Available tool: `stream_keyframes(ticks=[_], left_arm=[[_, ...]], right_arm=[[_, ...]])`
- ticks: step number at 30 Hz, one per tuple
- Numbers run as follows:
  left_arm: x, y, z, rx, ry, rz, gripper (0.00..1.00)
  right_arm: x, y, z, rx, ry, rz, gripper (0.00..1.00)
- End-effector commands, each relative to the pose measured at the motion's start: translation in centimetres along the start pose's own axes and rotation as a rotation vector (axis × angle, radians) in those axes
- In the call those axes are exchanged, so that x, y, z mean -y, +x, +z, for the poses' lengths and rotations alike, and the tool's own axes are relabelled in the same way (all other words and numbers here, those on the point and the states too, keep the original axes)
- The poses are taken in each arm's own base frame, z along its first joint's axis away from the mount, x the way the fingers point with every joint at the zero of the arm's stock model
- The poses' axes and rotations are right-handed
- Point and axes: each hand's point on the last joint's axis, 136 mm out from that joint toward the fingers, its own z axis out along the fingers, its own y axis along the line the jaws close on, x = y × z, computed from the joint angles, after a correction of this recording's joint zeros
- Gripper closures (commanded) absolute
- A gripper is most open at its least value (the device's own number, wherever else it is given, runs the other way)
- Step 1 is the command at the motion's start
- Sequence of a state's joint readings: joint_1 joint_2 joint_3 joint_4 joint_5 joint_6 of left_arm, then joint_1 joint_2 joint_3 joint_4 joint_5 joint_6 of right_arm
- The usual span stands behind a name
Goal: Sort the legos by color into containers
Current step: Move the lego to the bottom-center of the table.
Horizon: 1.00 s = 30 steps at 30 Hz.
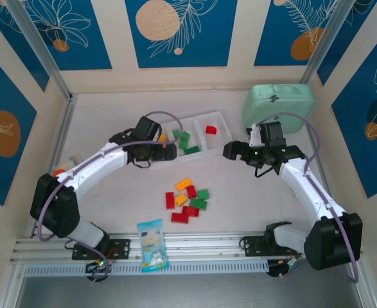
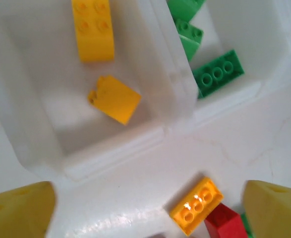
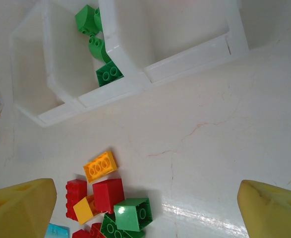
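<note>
White plastic tray (image 1: 219, 142) with three square compartments in a row sits toward the far middle of the table (image 1: 246, 199). Seen from above, its left compartment holds two yellow bricks (image 2: 93, 29), one lying studs-up and one tilted with a smooth face showing. The middle compartment holds several green bricks (image 1: 185, 141). The right compartment holds a single red brick (image 1: 211, 129).

The left tool (image 1: 169, 151) hovers over the near edge of the tray's left compartment. In its wrist view, its two yellow fingers (image 2: 16, 210) stand wide apart with nothing between them, framing the tray's near wall and the table below.

The right tool (image 1: 229, 151) hangs just beside the tray's right end, over bare table. Its fingers (image 3: 21, 203) are also spread wide and grip nothing.

A loose pile of bricks (image 1: 187, 200) lies on the table nearer the arms, between the two tools. It is made of red, green and yellow-orange pieces touching or just beside one another. An orange brick (image 1: 184, 184) with its hollow underside up lies at the pile's far edge, closest to the tray.

A mint-green rounded case (image 1: 278, 108) rests at the far right, well apart from the pile. A blue-and-white snack packet (image 1: 153, 245) lies at the table's near edge.
</note>
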<state>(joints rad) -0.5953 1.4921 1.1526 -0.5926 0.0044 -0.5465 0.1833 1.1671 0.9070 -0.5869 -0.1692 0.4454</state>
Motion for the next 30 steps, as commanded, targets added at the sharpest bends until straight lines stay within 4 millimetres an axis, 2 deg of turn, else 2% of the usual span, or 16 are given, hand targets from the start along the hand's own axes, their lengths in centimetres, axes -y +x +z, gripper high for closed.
stream_keyframes(ticks=[1,4,8,12,15,23,30], left_arm=[[0.0,3.5,-0.5,-0.08,-0.029,0.041,0.01],[-0.4,6.4,-0.5,-0.14,-0.063,0.043,0.01],[-0.8,10.2,0.4,-0.225,-0.055,-0.002,0.16],[-0.7,12.4,1.3,-0.272,-0.06,-0.011,0.23],[-0.1,13.5,2.4,-0.315,-0.045,-0.017,0.31],[0.4,14.9,4.4,-0.369,-0.081,-0.014,0.37],[-1.0,15.5,5.6,-0.381,-0.168,-0.025,0.38]], right_arm=[[-0.6,-0.2,-0.1,-0.004,-0.024,-0.011,0.06],[-0.6,-0.1,0.0,-0.006,-0.024,-0.01,0.06],[-0.7,0.0,0.2,-0.016,-0.027,-0.011,0.06],[-0.9,0.0,0.3,-0.016,-0.033,-0.013,0.06],[-1.0,0.0,0.4,-0.021,-0.034,-0.016,0.06],[-1.0,0.1,0.2,-0.014,-0.028,-0.024,0.06],[-1.0,0.1,0.2,-0.017,-0.029,-0.023,0.06]])
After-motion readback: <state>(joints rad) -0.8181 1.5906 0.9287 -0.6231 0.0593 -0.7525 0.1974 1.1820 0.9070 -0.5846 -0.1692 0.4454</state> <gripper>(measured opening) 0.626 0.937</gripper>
